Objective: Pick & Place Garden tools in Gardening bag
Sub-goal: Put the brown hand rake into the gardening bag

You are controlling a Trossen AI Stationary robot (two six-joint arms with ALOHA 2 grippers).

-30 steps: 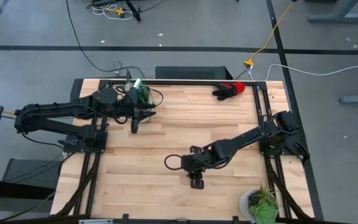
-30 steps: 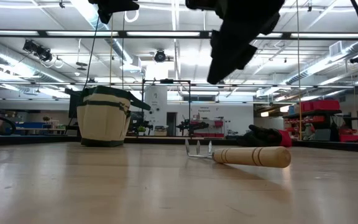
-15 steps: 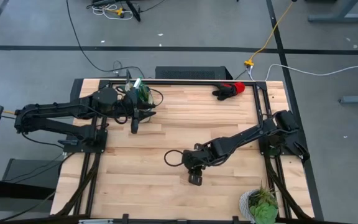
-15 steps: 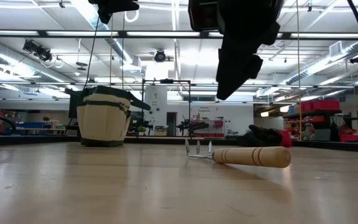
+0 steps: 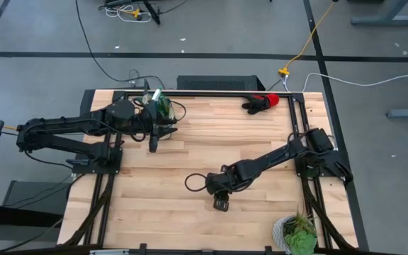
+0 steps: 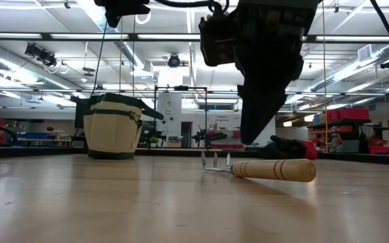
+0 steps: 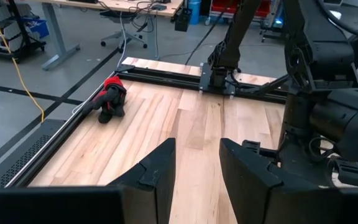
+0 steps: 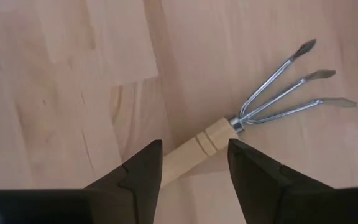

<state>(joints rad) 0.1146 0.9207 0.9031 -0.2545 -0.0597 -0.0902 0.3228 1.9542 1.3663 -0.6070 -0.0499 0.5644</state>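
**Right hand poised over a mini rake on the desk**

Nearest the low camera lies a mini rake [image 6: 265,168] with a wooden handle and three metal tines, flat on the wooden desk [image 5: 190,205]. This rake serves as the landmark. Directly above it hangs the right hand [image 8: 193,165], clear of the wood, its two dark fingers [image 8: 138,177] spread apart with the rake's handle showing in the gap between them; nothing is pinched. In the high view the right hand [image 5: 221,203] covers the rake, near the front edge of the desk.

To the right of the rake and closer to the front corner stands a leafy potted plant [image 5: 296,234] in a grey pot.

Well beyond the rake, toward the far left of the desk, stands the beige gardening bag [image 6: 112,126], upright, with a green item sticking out of its top in the high view. The left hand [image 5: 154,144] hovers well above the level of the bag's top, on the rake's side, its fingers [image 7: 151,174] parted and holding nothing.

Farthest from the rake, at the desk's far right edge, lie the red-and-black gloves [image 5: 261,103], bunched together against the dark frame rail.
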